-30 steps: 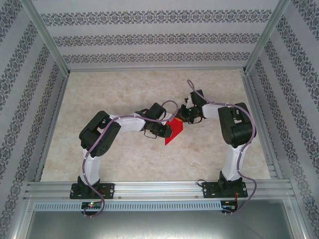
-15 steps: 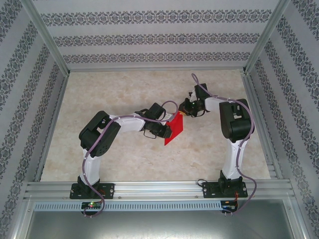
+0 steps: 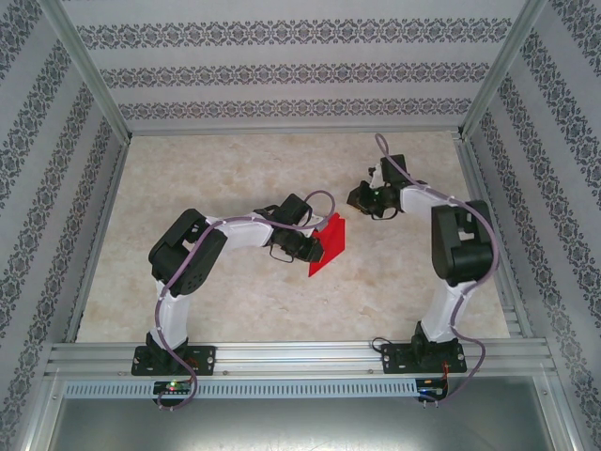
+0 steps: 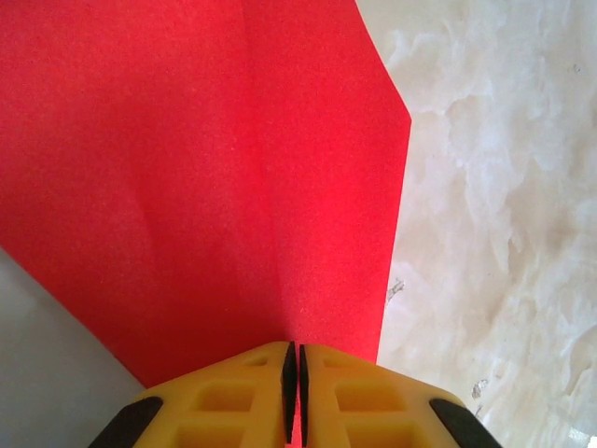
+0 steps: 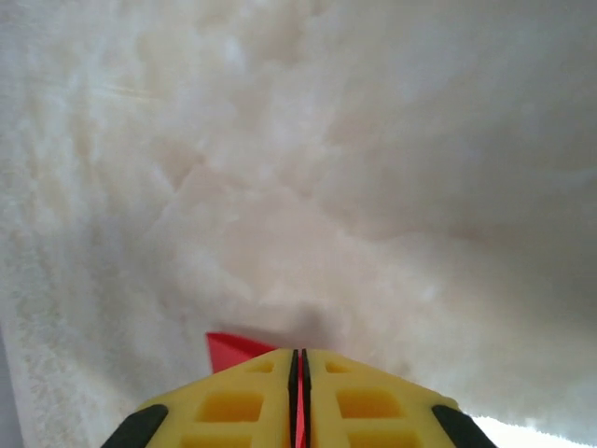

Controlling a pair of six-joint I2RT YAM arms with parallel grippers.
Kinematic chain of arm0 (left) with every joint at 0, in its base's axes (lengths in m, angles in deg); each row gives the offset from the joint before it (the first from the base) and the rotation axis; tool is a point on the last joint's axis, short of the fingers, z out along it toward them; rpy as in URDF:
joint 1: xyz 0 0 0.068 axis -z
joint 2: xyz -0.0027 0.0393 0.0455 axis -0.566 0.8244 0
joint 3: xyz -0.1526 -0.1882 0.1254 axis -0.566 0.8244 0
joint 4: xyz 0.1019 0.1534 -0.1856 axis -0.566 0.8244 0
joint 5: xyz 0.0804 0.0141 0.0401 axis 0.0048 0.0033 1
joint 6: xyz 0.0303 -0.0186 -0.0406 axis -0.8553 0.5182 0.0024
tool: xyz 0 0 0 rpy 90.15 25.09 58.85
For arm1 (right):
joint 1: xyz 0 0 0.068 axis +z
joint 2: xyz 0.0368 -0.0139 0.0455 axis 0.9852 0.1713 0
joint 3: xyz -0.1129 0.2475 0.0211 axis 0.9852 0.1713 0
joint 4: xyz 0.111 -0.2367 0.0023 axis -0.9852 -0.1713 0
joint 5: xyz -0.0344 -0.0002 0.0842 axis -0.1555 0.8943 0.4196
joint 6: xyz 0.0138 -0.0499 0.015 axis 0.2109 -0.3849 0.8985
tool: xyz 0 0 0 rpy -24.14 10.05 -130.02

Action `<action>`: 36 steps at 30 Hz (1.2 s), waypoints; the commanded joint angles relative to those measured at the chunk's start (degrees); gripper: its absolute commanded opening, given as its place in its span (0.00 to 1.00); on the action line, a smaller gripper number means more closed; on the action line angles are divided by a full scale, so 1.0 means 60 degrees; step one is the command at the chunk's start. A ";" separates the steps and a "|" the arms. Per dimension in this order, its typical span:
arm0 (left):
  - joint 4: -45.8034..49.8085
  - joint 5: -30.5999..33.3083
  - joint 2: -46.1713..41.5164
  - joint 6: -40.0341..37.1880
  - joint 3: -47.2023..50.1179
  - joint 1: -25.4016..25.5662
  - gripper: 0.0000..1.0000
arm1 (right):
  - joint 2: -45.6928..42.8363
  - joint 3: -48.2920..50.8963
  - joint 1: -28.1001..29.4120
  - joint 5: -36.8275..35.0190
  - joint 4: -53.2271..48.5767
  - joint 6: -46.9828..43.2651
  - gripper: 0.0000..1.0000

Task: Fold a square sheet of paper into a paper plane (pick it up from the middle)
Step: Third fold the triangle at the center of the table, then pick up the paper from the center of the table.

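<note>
One claw holds the sheet mid-fold, seemingly resting on the counter [image 3: 235,169].
Left claw [image 4: 294,353] is clamped on the near edge of the square sheet of paper [image 4: 233,168], which spreads ahead of it, bright red, with one long crease running straight away from the fingertips. Right claw [image 3: 366,199] hangs well apart, pressed together on nothing. Next, I judge, it must come in and pinch a flap.

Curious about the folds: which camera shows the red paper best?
Left wrist: the red paper is close, its centre crease clear. Top external shows its small whole outline; right wrist, just a red corner.
</note>
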 commanded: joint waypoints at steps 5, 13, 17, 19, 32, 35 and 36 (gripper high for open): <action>0.1643 -0.0482 0.0091 0.0157 -0.0316 0.0040 0.17 | -0.1421 0.1840 0.0301 0.0963 0.0589 0.0160 0.24; 0.1809 -0.0621 -0.0591 0.0340 -0.1014 0.0040 0.24 | -0.1175 0.2552 0.0872 0.1238 0.1614 0.0617 0.35; 0.2260 -0.0084 -0.0989 0.0087 -0.1051 -0.0019 0.31 | -0.0780 0.2394 0.0946 0.1286 0.1682 0.0671 0.36; 0.2608 0.0404 -0.1098 -0.0062 -0.1076 -0.0063 0.35 | -0.0707 0.2378 0.0971 0.1273 0.1746 0.0711 0.37; 0.1517 0.0418 -0.0946 0.0439 -0.0477 -0.0473 0.51 | -0.0991 0.2704 0.0975 0.1227 0.2070 0.0907 0.41; 0.1264 0.0014 -0.0712 0.0570 -0.0646 -0.0473 0.49 | -0.1106 0.2815 0.0961 0.1229 0.2088 0.0921 0.41; 0.1220 -0.0059 -0.0627 0.0592 -0.0700 -0.0473 0.48 | -0.1151 0.2867 0.0948 0.1241 0.2098 0.0922 0.41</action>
